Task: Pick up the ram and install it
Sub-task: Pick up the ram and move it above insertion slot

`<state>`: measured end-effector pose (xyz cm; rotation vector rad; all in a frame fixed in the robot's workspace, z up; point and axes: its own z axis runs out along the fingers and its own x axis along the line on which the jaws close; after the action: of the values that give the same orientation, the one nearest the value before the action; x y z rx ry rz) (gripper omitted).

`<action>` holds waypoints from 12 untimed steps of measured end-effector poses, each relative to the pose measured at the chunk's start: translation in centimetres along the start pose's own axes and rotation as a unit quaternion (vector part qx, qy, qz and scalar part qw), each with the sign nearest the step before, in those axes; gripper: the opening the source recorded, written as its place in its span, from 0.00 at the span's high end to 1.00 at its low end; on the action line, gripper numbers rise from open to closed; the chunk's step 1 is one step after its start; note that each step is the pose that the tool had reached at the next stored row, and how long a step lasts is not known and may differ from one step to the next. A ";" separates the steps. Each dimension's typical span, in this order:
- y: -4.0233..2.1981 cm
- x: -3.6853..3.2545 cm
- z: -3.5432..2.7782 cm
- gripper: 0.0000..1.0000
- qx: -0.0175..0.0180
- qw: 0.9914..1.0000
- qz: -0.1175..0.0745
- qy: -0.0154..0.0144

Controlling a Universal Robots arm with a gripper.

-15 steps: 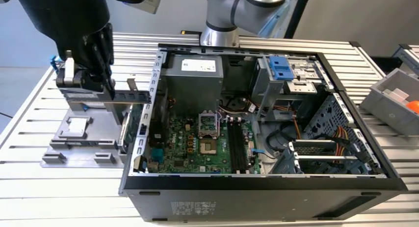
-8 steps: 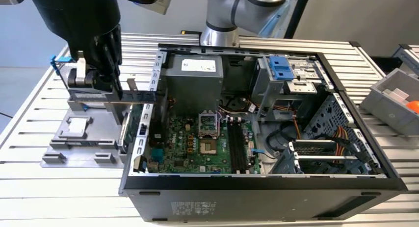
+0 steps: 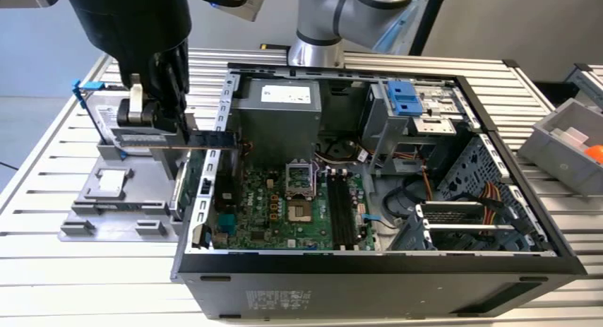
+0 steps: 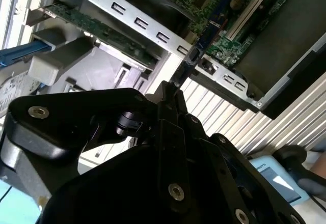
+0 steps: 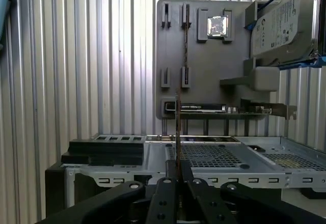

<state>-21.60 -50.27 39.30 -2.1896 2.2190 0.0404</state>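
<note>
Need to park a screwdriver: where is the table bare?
Bare table borders the gray holder's near edge, at the exterior view's left of the computer case. It is crowded above the holder, where the fingers hold the ram.

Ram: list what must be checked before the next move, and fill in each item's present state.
1. Ram held: ok. The jaws of the gripper are shut on it in both wrist views.
2. Ram out of the gray holder: ok. It hangs by the case wall on the exterior view's left.
3. Ram seated in the black slots: not ok. It is well apart from them.
4. Slots free: ok. No stick stands in them in the exterior view.
5. Slot latches open: cannot tell.
</note>
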 end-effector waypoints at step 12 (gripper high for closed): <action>-1.84 -0.02 -0.01 1.00 0.000 1.000 0.000 0.000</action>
<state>-19.76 -50.28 39.30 -2.1899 2.2193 0.0409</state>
